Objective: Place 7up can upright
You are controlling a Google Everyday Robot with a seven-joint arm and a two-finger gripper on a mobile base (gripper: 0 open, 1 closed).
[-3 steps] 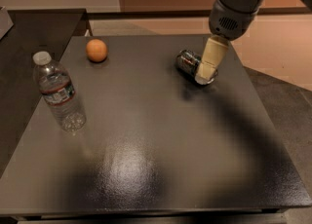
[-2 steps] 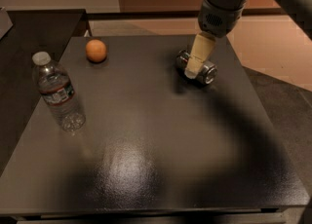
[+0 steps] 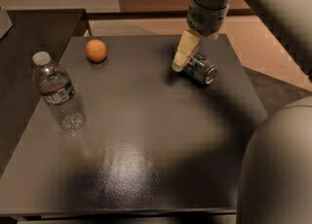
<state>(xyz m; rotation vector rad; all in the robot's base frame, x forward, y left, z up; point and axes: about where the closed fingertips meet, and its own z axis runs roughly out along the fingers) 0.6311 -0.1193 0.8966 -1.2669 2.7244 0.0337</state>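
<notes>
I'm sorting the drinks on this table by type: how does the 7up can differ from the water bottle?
The 7up can lies on its side; the water bottle stands upright. The can is short, opaque metal with a green label; the bottle is taller, clear plastic with a white cap. The gripper is right at the can, far from the bottle. Both rest on the dark table.

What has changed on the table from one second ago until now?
The gripper moved left, from the right side of the 7up can to its left end. The can still lies on its side, not lifted. The orange and the water bottle stayed in place.
</notes>
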